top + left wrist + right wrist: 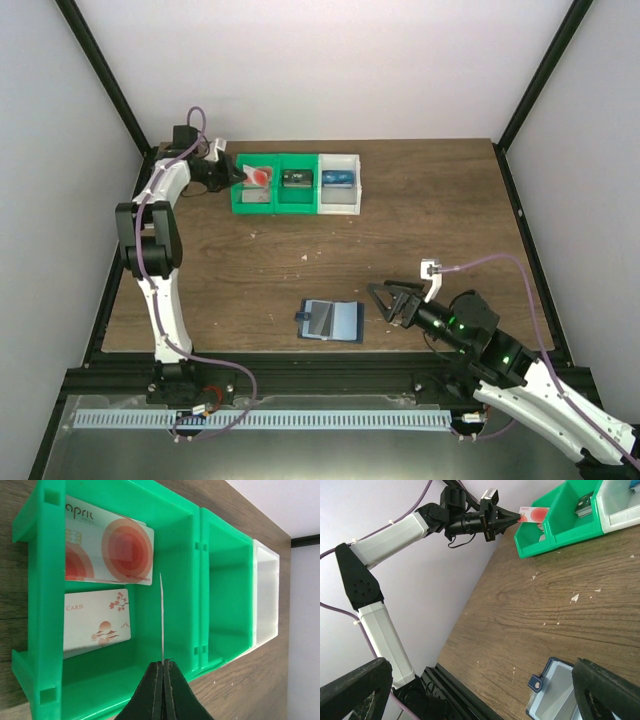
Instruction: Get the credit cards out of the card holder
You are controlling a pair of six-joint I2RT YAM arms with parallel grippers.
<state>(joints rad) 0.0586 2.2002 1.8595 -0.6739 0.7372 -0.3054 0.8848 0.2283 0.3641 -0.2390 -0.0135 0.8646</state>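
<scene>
Hanging above the left compartment of the green bin (275,209), a credit card (161,615) is clamped by its left edge between the pressed-together fingers of the left end effector (163,664). In the left wrist view it is seen edge-on, as a thin upright line. Two more credit cards are seen lying flat in that same compartment: one with a large red circle (107,547) and one with blossom marks (95,622). The green bin is set at about 11 o'clock on the surface (420,220), with a white bin (338,207) joined at its 3 o'clock side. A black item (298,178) is kept in the green bin's other compartment and a blue item (340,179) in the white bin. The card holder (332,321) is laid open at 6 o'clock on the surface. The right end effector (385,303) is positioned just beside it at its 3 o'clock, with the fingers spread apart.
</scene>
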